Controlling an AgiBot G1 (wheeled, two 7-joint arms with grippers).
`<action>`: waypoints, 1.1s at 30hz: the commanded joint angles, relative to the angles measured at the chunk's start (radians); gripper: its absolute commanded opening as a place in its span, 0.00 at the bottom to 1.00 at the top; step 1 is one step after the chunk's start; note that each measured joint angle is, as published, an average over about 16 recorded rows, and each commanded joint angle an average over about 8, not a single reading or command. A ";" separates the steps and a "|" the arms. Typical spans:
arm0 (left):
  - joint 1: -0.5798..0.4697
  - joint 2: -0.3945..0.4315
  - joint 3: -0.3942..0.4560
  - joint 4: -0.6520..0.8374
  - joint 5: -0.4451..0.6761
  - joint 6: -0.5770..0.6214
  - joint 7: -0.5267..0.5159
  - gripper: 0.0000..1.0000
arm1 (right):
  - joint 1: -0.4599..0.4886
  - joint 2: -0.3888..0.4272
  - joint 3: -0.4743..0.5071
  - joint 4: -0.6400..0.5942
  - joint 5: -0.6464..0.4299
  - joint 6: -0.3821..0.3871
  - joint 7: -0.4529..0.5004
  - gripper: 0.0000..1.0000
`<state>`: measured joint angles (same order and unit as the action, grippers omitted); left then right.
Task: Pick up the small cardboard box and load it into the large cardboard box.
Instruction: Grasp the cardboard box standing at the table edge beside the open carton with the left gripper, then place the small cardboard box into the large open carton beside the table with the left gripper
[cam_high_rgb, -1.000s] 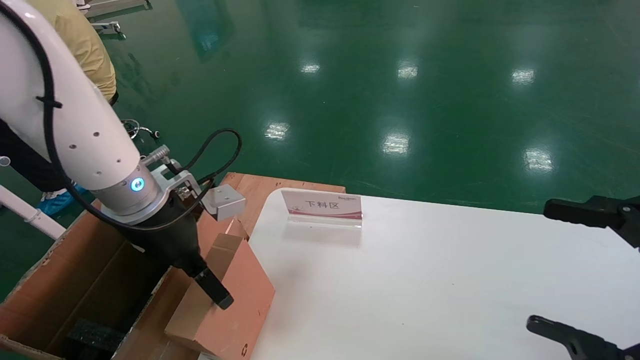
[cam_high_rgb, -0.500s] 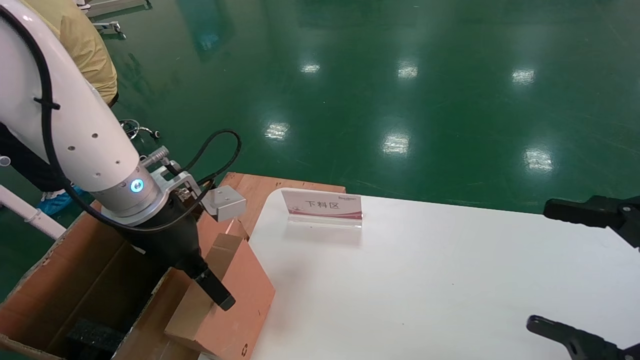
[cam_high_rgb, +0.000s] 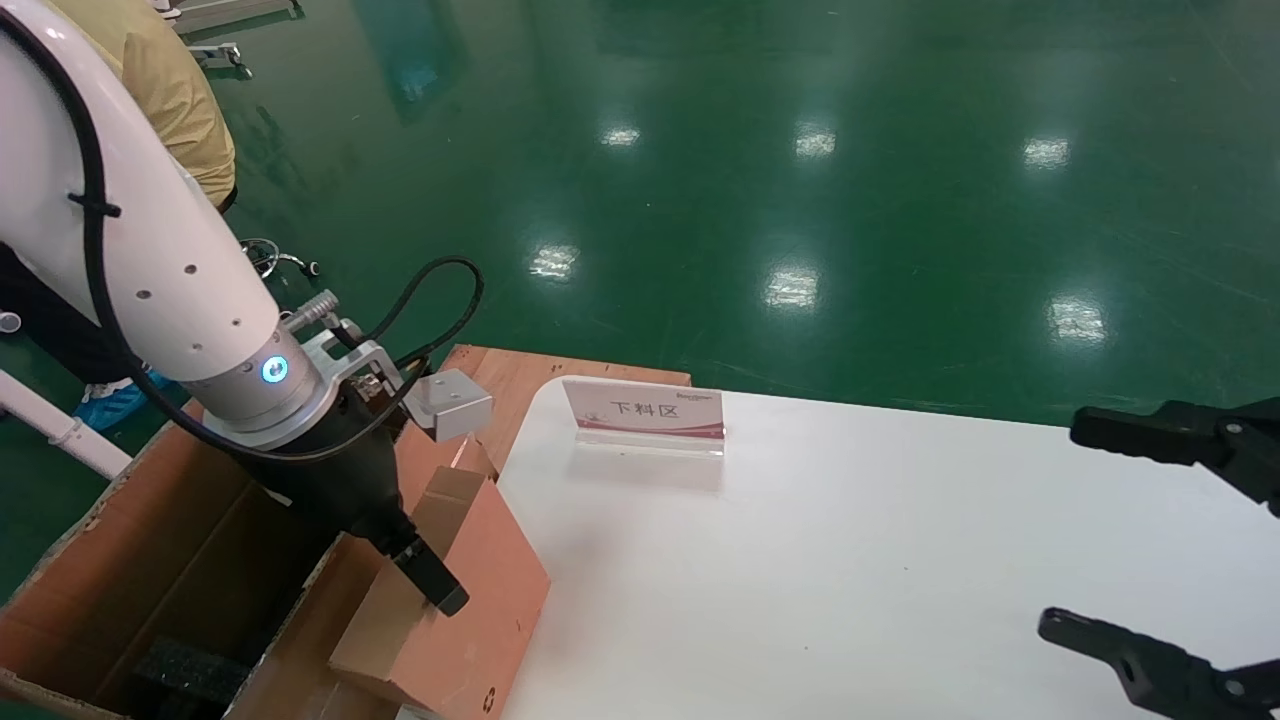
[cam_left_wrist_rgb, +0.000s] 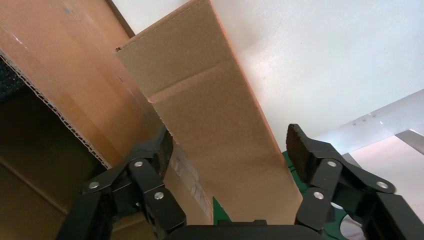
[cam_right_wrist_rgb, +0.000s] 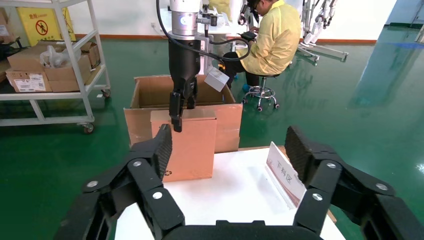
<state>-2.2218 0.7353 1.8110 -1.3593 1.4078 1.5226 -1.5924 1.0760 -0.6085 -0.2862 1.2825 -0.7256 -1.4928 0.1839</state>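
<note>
The right gripper (cam_high_rgb: 1130, 540) has drifted slightly inward, jaws spread and empty. The left gripper (cam_high_rgb: 425, 580) straddles the reddish-brown corrugated small cardboard box (cam_high_rgb: 455, 600), upright at the table edge (cam_high_rgb: 800, 560), seemingly not yet clamped; the big flapped large cardboard box (cam_high_rgb: 150, 560) lies just leftward.

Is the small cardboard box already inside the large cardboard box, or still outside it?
Still outside. The small cardboard box stands on edge at the table's corner beside the large cardboard box, the left gripper straddling its top.
</note>
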 joint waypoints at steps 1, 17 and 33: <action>0.000 0.000 0.000 0.000 0.000 0.000 0.000 0.00 | 0.000 0.000 0.000 0.000 0.000 0.000 0.000 0.00; -0.001 0.003 -0.001 0.006 0.002 0.002 0.001 0.00 | 0.000 0.000 0.000 0.000 0.000 0.000 0.000 0.00; -0.352 0.010 -0.120 0.099 0.053 0.033 0.085 0.00 | 0.001 0.000 -0.001 -0.001 0.000 0.000 -0.001 0.00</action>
<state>-2.5713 0.7536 1.7094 -1.2545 1.4649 1.5614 -1.4988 1.0766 -0.6084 -0.2872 1.2816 -0.7254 -1.4929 0.1832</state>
